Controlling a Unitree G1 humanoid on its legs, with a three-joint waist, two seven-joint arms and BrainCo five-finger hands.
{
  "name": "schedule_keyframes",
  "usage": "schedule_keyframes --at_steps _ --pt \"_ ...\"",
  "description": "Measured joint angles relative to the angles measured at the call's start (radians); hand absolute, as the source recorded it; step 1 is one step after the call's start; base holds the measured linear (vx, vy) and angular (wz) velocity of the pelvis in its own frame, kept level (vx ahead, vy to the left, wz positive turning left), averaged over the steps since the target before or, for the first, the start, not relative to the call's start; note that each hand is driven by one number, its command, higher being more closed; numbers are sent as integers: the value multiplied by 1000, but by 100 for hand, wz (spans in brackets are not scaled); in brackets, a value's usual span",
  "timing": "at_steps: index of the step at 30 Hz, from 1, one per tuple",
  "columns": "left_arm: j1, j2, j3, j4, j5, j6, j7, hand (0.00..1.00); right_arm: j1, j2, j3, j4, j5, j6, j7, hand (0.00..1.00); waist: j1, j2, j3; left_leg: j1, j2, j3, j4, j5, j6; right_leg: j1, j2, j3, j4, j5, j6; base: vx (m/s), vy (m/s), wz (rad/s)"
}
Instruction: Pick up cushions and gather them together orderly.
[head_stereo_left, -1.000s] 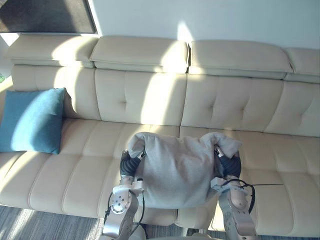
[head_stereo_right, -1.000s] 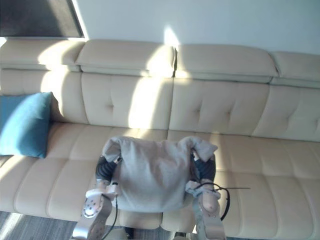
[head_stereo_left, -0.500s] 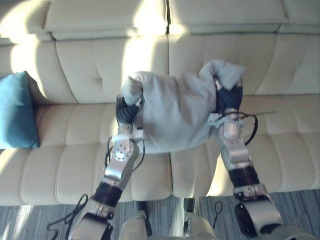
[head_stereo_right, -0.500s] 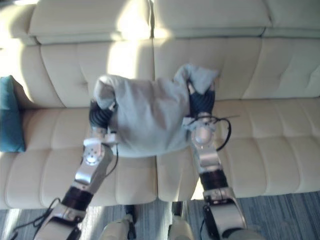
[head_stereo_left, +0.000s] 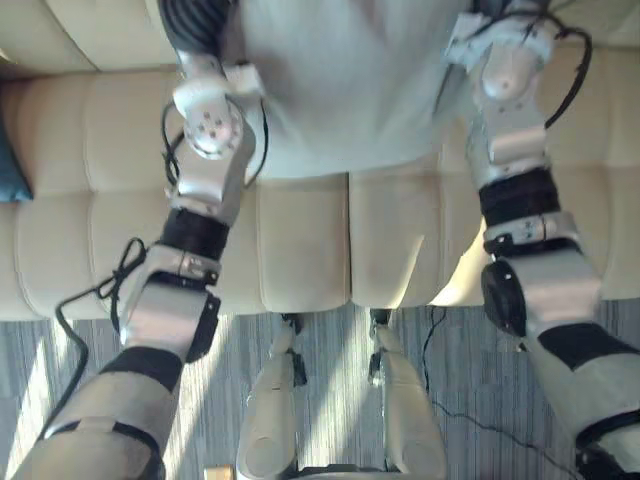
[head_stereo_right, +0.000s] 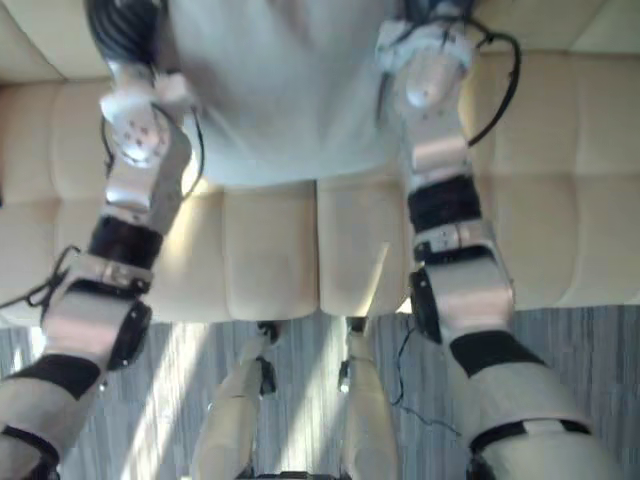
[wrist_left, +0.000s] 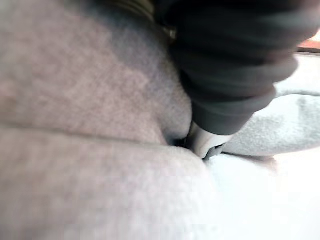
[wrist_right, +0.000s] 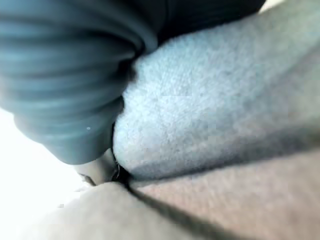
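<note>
A grey cushion is pressed between the left hand and the right hand above the sofa. The fingers are sunk into the fabric, nearly closed on both hands.

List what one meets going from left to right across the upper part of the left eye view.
blue cushion → left robot hand → grey cushion → right arm

Sun's pretty strong here: warm bright patches lie across the sofa seat and pale streaks on the striped carpet at my left. In my 2 wrist views the grey cushion runs from deep shadow into totally washed-out white glare.
</note>
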Motion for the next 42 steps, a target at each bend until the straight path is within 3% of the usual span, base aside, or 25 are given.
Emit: schedule_keyframes --at_steps 5,14,20,23,27,29,32,34,37,40,42 --pt "-60 38 9 77 -7 -9 -13 0 -53 -8 -4 2 -1 -6 -21 0 -7 -4 34 -73 6 -9 27 0 0 -67 -3 -4 16 2 0 0 -3 3" --pt "-75 82 50 73 -50 -6 -116 0 -16 -31 -56 -62 28 -15 -10 0 -2 -6 36 -121 15 0 62 -5 -4 -120 -3 11 45 5 0 10 5 -3" --pt "134 188 151 -92 -131 -7 -176 0 219 -191 -147 -213 206 -23 82 0 10 -6 36 -63 14 8 5 11 -8 -102 0 11 65 -9 0 -11 -3 -4" --pt "237 204 192 -136 -159 -10 -210 0 359 -248 -184 -271 259 -35 145 0 9 -7 29 2 17 5 -29 15 -18 -54 1 -6 83 -40 -4 16 -30 6" --pt "389 205 234 -194 -159 -11 -237 0 532 -261 -204 -385 286 -46 213 0 9 -8 25 66 24 -2 -29 12 -27 12 3 -24 102 -73 -10 62 -64 11" --pt "508 186 251 -259 -159 -13 -250 0 650 -254 -204 -443 283 -52 236 0 12 -7 -14 71 25 -10 -29 1 -39 17 2 -35 111 -94 -12 100 -68 14" --pt "681 107 276 -321 -157 -20 -271 0 835 -196 -215 -486 272 -56 269 0 16 -9 -20 122 29 -22 -28 -2 -40 67 0 -55 134 -110 -10 118 -61 17" --pt "876 -30 263 -367 -152 -18 -292 0 1031 -74 -212 -536 268 -54 307 0 24 -15 -38 187 23 -26 -22 -30 -46 132 -9 -72 153 -155 -14 127 -71 14" --pt "1107 -153 183 -394 -110 7 -344 0 1261 66 -211 -547 251 -45 365 0 39 -27 -72 253 21 -40 -5 -61 -53 203 -13 -78 175 -195 -14 129 -49 13" --pt "1295 -221 143 -341 -23 46 -417 0 1426 174 -211 -455 211 -31 419 0 41 -39 -157 309 20 -50 -5 -85 -58 271 -11 -99 160 -222 -14 88 -26 9" --pt "1346 -242 145 -280 12 59 -436 0 1473 202 -211 -388 194 -23 432 0 41 -40 -196 340 21 -53 -7 -92 -63 310 -8 -104 139 -224 -13 85 -3 4"
